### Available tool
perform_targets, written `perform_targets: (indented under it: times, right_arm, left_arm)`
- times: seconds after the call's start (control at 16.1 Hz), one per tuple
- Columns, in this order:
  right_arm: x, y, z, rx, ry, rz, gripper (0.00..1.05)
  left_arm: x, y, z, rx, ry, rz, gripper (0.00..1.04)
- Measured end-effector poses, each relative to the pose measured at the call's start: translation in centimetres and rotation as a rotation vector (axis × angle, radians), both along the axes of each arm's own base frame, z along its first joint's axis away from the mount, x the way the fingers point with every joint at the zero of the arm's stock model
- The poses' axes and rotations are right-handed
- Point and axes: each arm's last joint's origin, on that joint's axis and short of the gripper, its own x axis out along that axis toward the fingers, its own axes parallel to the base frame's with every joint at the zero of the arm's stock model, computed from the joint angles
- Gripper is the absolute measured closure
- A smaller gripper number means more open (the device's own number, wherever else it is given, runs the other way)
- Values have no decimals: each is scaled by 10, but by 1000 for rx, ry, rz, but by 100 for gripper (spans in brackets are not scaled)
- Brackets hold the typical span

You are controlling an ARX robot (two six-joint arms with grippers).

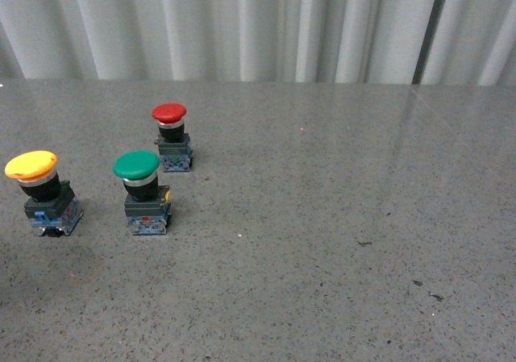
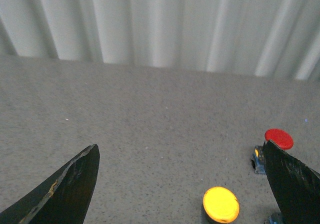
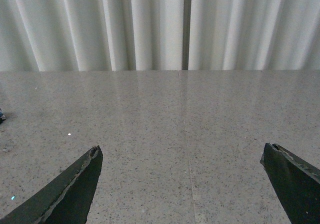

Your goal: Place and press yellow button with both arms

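The yellow button (image 1: 32, 167), with a wide yellow cap, black collar and dark base with blue parts, stands upright at the table's left edge in the front view. In the left wrist view its cap (image 2: 221, 204) shows low down, between the open fingers and nearer the right one. My left gripper (image 2: 180, 151) is open and empty, above the table and apart from the button. My right gripper (image 3: 181, 151) is open and empty over bare table. Only the tip of my left gripper shows in the front view, at the left edge.
A green-capped button (image 1: 137, 168) stands just right of the yellow one. A red-capped button (image 1: 169, 114) stands further back; it also shows in the left wrist view (image 2: 279, 138). The grey speckled table (image 1: 339, 241) ends at a white pleated curtain (image 1: 258, 23).
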Motion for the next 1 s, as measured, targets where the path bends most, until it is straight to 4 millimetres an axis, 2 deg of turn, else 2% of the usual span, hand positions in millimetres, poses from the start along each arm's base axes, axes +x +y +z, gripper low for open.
perform_targets:
  times: [0.19, 0.31, 0.56, 1.0]
  right_arm:
    - [0, 0, 0, 0, 0, 0, 6]
    - [0, 0, 0, 0, 0, 0, 6]
    - [0, 0, 0, 0, 0, 0, 6]
    - [0, 0, 0, 0, 0, 0, 6]
  left_arm:
    - [57, -12, -14, -13, 190, -132, 7]
    - [76, -13, -27, -10, 247, -135, 7]
    - [90, -12, -62, -31, 372, -157, 7]
    - [87, -18, -82, -25, 408, -183, 9]
